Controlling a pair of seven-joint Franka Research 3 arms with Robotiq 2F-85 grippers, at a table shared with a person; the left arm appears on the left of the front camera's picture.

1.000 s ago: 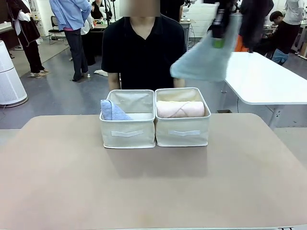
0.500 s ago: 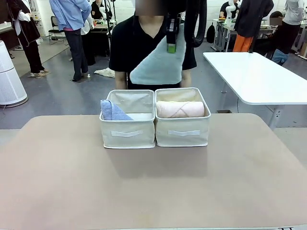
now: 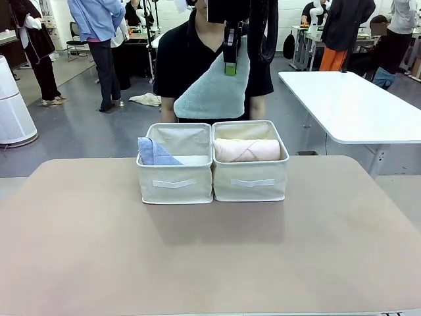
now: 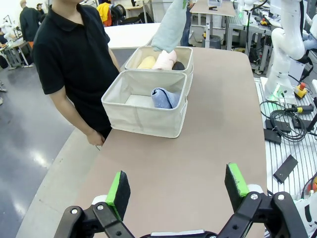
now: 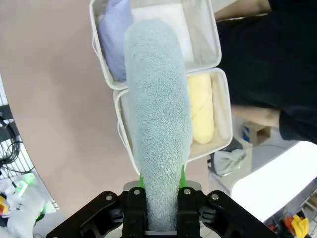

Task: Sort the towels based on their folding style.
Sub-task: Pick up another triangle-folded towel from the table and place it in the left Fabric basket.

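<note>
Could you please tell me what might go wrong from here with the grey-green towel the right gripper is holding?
The grey-green towel hangs from the right gripper roughly above the seam between the baskets; released here, it might land on the pink roll or straddle the rims rather than join the lavender-blue towel. It dangles from one pinched end, so its fold could open when dropped. The person stands close behind, so the arm could brush them.

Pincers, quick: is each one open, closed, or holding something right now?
Left pincer: open, empty.
Right pincer: closed on the grey-green towel.
</note>
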